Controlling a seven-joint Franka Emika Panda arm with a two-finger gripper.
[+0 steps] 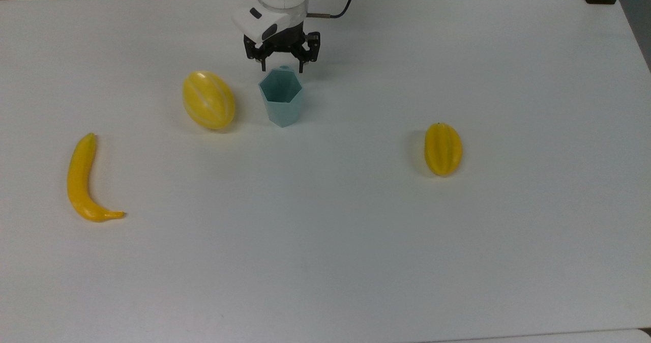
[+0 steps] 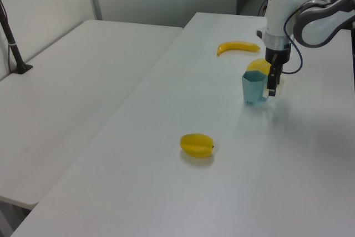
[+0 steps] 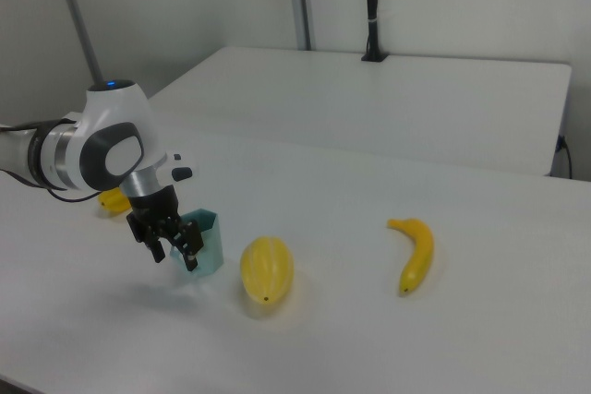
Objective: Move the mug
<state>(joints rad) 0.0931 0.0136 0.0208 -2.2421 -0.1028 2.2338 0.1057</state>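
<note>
Mug [image 1: 281,97] upright on the white table [image 1: 356,231], rim up, hexagonal mouth showing in the top view. Just to the top view's left of the mug, close but apart: a yellow melon [image 1: 208,99]. Well off to the top view's right of the mug: a ribbed yellow starfruit [image 1: 443,148]. Farther out beyond the melon, on the top view's left: a banana [image 1: 84,179]. Gripper [image 1: 281,69] at the mug's far rim in the top view, pointing down, fingers parted with one on each side of the small rim tab and a visible gap between fingertips and tab; no grip on the mug. In the left view, gripper [image 2: 271,89] hanging just beside the mug [image 2: 254,86] on the left view's right. In the right view, gripper [image 3: 174,254] low beside the mug [image 3: 205,240], fingers spread.
</note>
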